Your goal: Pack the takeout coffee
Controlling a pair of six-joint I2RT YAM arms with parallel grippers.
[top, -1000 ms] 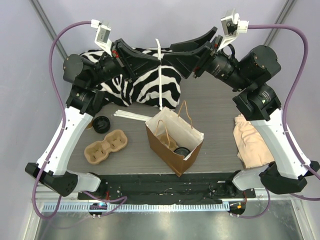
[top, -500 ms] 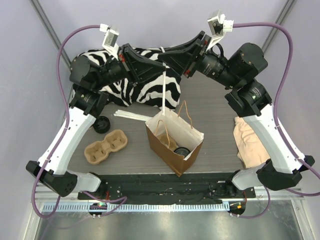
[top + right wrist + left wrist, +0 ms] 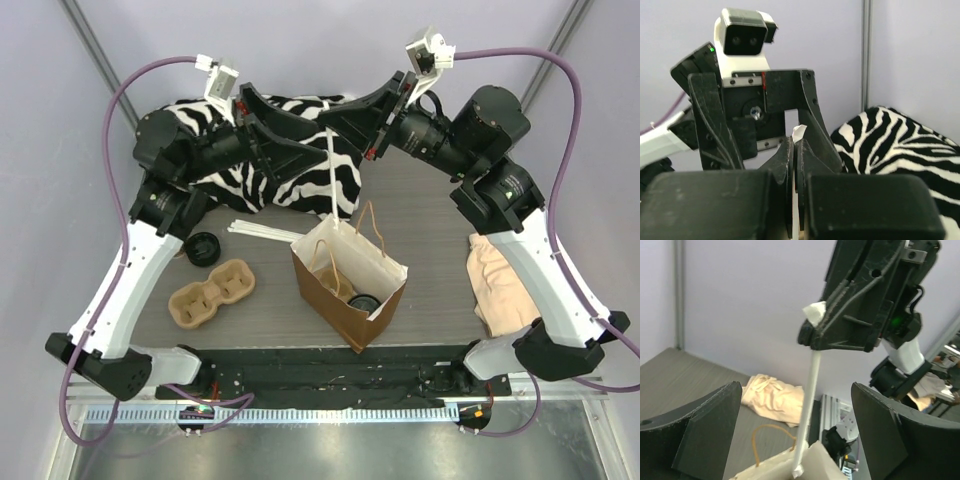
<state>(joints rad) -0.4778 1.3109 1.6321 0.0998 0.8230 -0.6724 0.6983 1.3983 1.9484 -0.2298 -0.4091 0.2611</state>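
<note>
My right gripper [image 3: 328,118] is shut on the top end of a white paper-wrapped straw [image 3: 331,175]. The straw hangs straight down, its lower tip at the mouth of the open brown paper bag [image 3: 330,290]. My left gripper [image 3: 322,136] is open, with its fingers on either side of the straw and clear of it [image 3: 812,385]. Inside the bag sits the takeout coffee [image 3: 363,301]; only its black lid shows. In the right wrist view the pinched straw's tip [image 3: 799,131] pokes out above the closed jaws.
A zebra-print cloth [image 3: 290,185] lies at the back under both grippers. Several wrapped straws [image 3: 265,232] lie left of the bag. A pulp cup carrier [image 3: 210,292] and a round black lid [image 3: 203,248] sit front left. A beige cloth [image 3: 500,285] lies right.
My right gripper has moved in and closed on the straw's top. My left gripper, which held the straw, has opened and let it go.
</note>
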